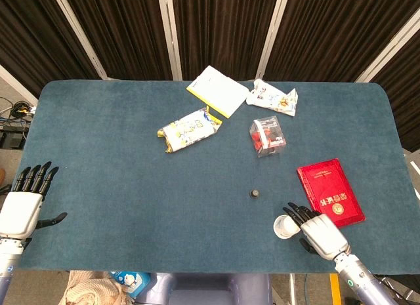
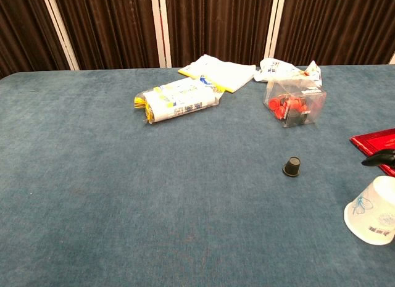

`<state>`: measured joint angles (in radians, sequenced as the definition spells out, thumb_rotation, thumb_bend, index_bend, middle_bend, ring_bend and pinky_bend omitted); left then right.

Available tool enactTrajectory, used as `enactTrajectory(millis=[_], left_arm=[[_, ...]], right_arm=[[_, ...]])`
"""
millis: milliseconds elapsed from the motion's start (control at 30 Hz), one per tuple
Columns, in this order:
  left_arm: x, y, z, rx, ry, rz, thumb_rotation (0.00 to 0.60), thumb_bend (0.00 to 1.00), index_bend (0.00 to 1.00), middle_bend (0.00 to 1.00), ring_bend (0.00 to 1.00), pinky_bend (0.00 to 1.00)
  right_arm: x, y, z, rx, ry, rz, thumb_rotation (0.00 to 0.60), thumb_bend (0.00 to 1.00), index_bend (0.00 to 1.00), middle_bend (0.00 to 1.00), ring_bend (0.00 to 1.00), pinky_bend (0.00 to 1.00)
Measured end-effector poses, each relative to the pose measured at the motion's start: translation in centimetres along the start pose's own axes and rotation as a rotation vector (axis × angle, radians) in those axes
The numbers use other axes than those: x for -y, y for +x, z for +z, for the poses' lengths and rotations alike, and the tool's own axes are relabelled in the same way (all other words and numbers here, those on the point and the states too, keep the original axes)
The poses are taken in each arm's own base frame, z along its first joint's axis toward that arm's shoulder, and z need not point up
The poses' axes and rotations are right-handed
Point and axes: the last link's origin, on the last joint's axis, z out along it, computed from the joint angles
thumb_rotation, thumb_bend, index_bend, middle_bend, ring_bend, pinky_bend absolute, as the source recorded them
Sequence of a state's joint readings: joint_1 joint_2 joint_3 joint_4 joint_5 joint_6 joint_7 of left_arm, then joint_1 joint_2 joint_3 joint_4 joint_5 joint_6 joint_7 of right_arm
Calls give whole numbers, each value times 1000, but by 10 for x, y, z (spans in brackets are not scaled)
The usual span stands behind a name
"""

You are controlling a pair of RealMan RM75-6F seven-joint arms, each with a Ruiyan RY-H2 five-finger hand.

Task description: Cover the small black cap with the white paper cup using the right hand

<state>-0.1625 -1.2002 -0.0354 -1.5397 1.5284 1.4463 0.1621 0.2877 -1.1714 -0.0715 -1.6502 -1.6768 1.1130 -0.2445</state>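
Fingers spread, my right hand (image 1: pixel 319 231) sits at the table's (image 1: pixel 118 180) near edge, just right of the one white paper cup (image 1: pixel 283 226); whether they touch I cannot tell. From the chest, only a dark fingertip shows at the frame edge. One small black cap (image 1: pixel 254 194) stands nearby. My left hand (image 1: pixel 23 203) hangs open past the left edge.

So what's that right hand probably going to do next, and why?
Probably close its fingers round the cup and lift it. The right hand sits right beside the cup with fingers spread, holding nothing, and the cup stands upside down on the table, well short of the cap it must cover.
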Motion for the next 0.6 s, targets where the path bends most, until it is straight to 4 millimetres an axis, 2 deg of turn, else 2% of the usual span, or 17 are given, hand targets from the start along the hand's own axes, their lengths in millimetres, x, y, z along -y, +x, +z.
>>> enactTrajectory(millis=[233, 600], left_arm=[[0, 0, 1, -1, 3, -1, 600, 0, 0, 0, 0, 0], [0, 0, 1, -4, 1, -1, 600, 0, 0, 0, 0, 0]], right_arm=[[0, -3, 5, 11, -1, -2, 600, 410, 370, 313, 388, 498], [5, 1, 11, -9, 6, 4, 600, 440, 402, 334, 397, 499]])
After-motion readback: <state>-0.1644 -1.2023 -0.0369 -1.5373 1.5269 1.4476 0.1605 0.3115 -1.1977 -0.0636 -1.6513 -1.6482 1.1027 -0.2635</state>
